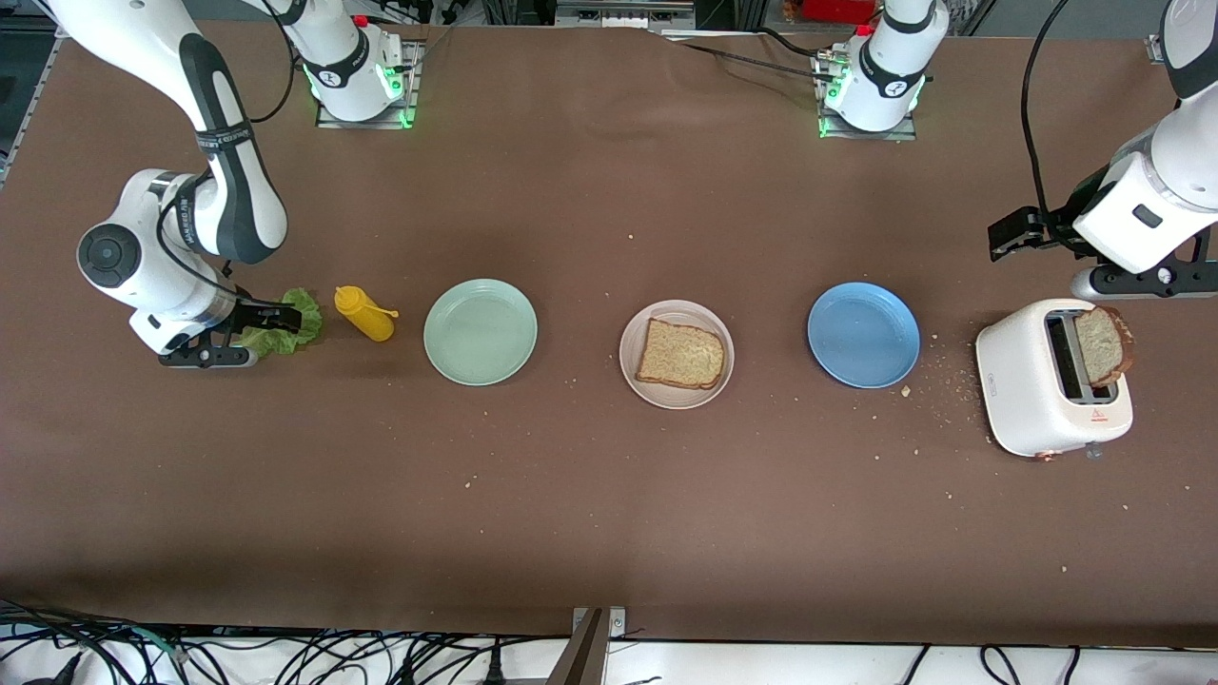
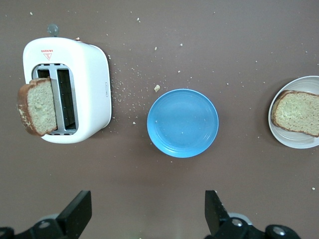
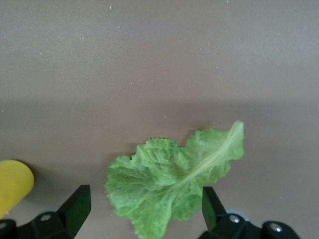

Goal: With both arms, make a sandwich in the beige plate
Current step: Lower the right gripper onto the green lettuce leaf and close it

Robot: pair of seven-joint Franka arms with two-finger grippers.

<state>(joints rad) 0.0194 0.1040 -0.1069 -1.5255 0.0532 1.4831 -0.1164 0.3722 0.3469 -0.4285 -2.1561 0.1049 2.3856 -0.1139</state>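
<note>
Yellow bottle (image 1: 364,313) beside lettuce (image 1: 283,323); right gripper (image 1: 276,322), left gripper (image 2: 147,211) fingers released.

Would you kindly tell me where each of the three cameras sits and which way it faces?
Front view: high across the table, facing both arms' bases; shows both arms, the beige plate with a bread slice.
Left wrist view: on the left arm, looking down past its open left tool at the toaster and blue plate.
Right wrist view: on the right arm, looking down past its open right tool at the lettuce.
Shared: front and left wrist views both show toaster, blue plate, beige plate.
</note>
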